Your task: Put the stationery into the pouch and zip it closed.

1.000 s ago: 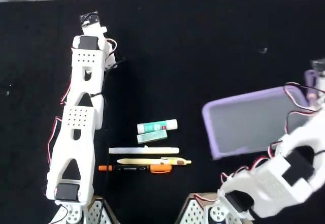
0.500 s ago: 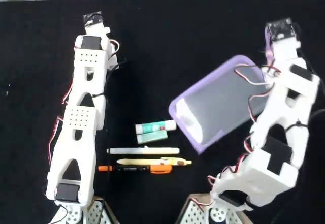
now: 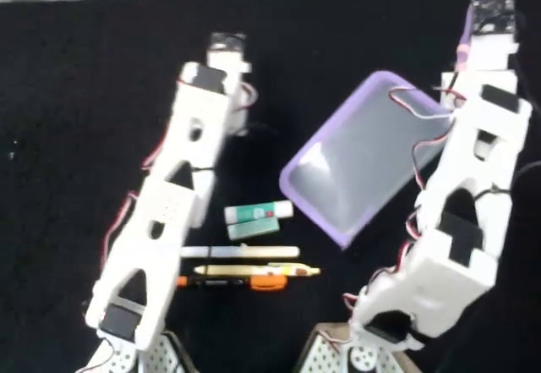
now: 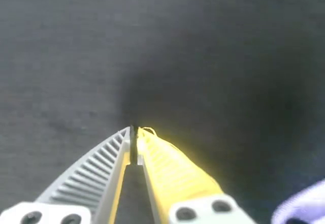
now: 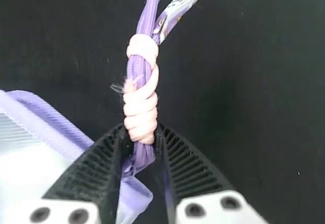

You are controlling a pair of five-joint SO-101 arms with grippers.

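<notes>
The purple pouch (image 3: 359,160) with a clear panel lies tilted at centre right, its corner near the stationery. My right gripper (image 5: 139,132) is shut on the pouch's purple strap (image 5: 141,102), which is wrapped in pink; in the high view this gripper (image 3: 490,16) sits at the far right back. A glue stick (image 3: 259,211), a green eraser (image 3: 254,228), a white pen (image 3: 239,252), a yellow pen (image 3: 254,269) and an orange-black pen (image 3: 230,282) lie in a stack at front centre. My left gripper (image 4: 133,132) is shut on nothing, down on bare cloth left of the pouch (image 4: 304,211).
A black cloth (image 3: 76,119) covers the table. The left arm (image 3: 173,195) slants across the left half, its lower part beside the pens. The right arm (image 3: 461,212) stands along the right edge. Bare cloth lies at the far left and back.
The right arm swung the pouch from the right edge inward to the centre, lifting its strap end to the back. The left arm's gripper swung rightward toward the pouch.
</notes>
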